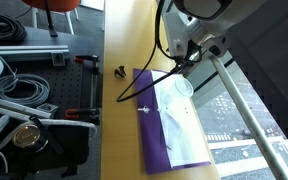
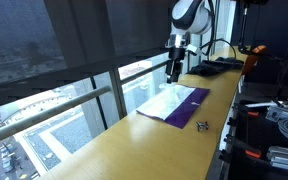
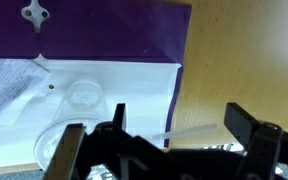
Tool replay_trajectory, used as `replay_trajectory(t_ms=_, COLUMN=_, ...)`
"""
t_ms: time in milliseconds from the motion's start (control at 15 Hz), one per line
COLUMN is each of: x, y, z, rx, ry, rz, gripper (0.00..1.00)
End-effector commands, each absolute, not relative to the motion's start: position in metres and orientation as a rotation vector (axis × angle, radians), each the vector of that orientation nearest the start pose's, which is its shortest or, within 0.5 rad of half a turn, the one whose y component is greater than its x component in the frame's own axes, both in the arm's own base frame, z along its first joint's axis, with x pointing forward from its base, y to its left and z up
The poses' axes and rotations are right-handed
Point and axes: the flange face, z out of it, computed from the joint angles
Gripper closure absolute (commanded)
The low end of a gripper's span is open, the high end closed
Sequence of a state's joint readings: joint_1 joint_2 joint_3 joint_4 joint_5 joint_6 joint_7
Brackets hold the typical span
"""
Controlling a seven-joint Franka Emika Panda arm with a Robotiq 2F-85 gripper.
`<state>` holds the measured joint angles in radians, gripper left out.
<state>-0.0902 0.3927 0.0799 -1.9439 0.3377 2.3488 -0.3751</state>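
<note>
My gripper (image 3: 182, 125) is open, its two black fingers (image 3: 246, 120) standing wide apart, and it holds nothing. It hovers over the edge of a purple mat (image 3: 104, 35) that lies on a wooden counter (image 3: 249, 60). A white sheet (image 3: 114, 85) covers part of the mat. A thin clear stick (image 3: 192, 132) lies between my fingers, reaching from the sheet onto the wood. A clear plastic cup or lid (image 3: 84, 97) rests on the sheet to one side of the gripper. In both exterior views the gripper (image 1: 189, 60) (image 2: 174, 68) hangs above the mat's (image 1: 156, 145) (image 2: 189, 108) end.
A small white piece (image 3: 34, 14) (image 1: 144, 107) lies on the purple mat. A small black clip (image 1: 119, 71) (image 2: 202, 125) sits on the counter beside the mat. A window and railing (image 1: 246, 110) run along one side of the counter, and cables and gear (image 1: 24, 95) crowd the other.
</note>
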Motion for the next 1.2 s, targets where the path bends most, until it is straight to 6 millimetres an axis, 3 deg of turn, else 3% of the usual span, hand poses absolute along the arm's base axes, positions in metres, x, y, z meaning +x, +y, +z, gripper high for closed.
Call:
replay_trajectory(t_ms=0, x=0.629, y=-0.011, z=0.286, rx=-2.894, ry=-0.191, rz=-0.108, gripper=0.00)
replay_trajectory(t_ms=733, x=0.633, y=-0.019, z=0.288, rx=-2.905, ry=-0.183, rz=-0.123, gripper=0.00)
replay_trajectory(t_ms=1133, x=0.636, y=-0.022, z=0.300, rx=-2.915, ry=-0.196, rz=-0.147, gripper=0.00)
